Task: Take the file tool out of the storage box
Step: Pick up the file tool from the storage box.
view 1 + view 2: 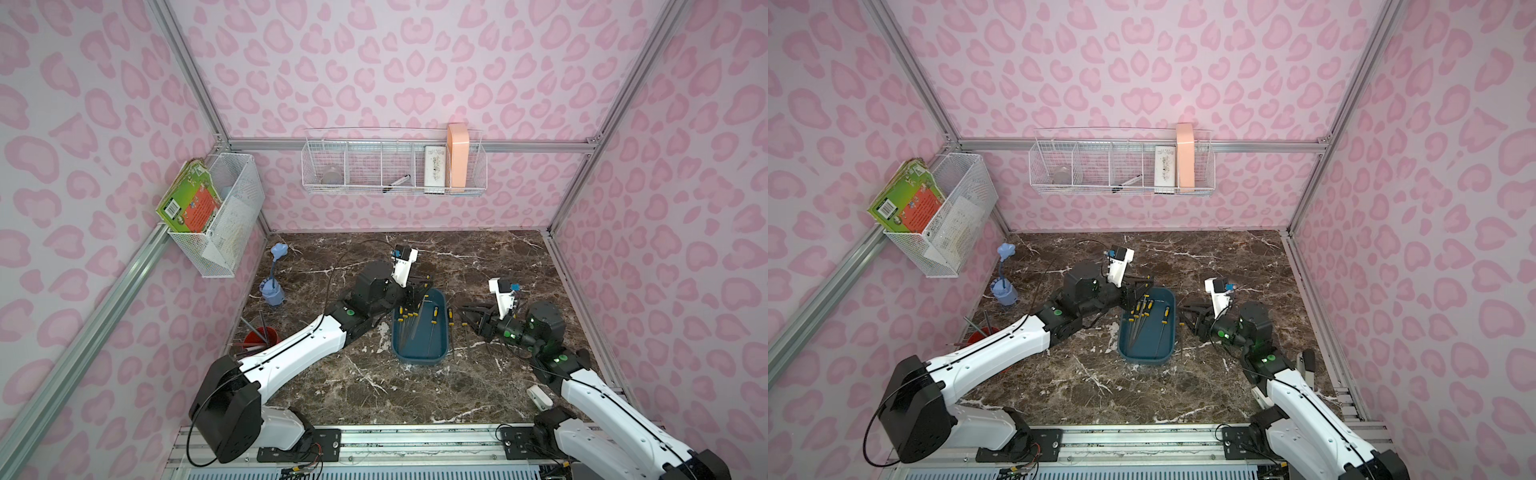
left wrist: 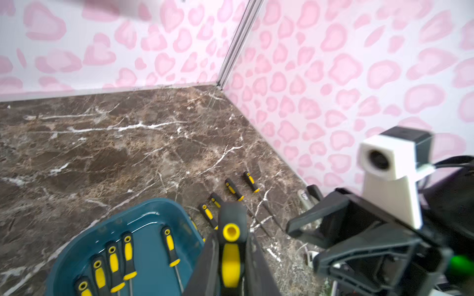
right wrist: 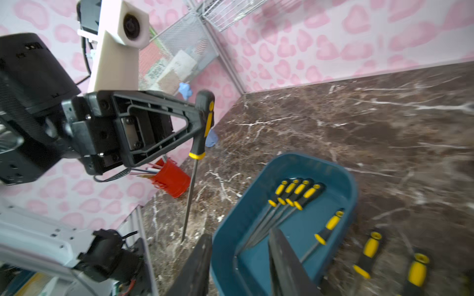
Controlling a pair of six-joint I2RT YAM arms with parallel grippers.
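**We have the left gripper (image 1: 422, 284) clamped on a file tool (image 3: 198, 143) at the storage box (image 1: 422, 347).**

In both top views the teal box (image 1: 1146, 345) sits mid-worktop (image 1: 374, 386) between the arms. It holds other files (image 1: 409, 322), and loose files (image 1: 450, 316) lie just beside it on the right arm's side. In the left wrist view the gripper squeezes the black-and-yellow handle (image 2: 230, 261). In the right wrist view that file hangs nearly upright, tip down beside the box. The right gripper (image 3: 238, 235) stands spread, gripping nothing.
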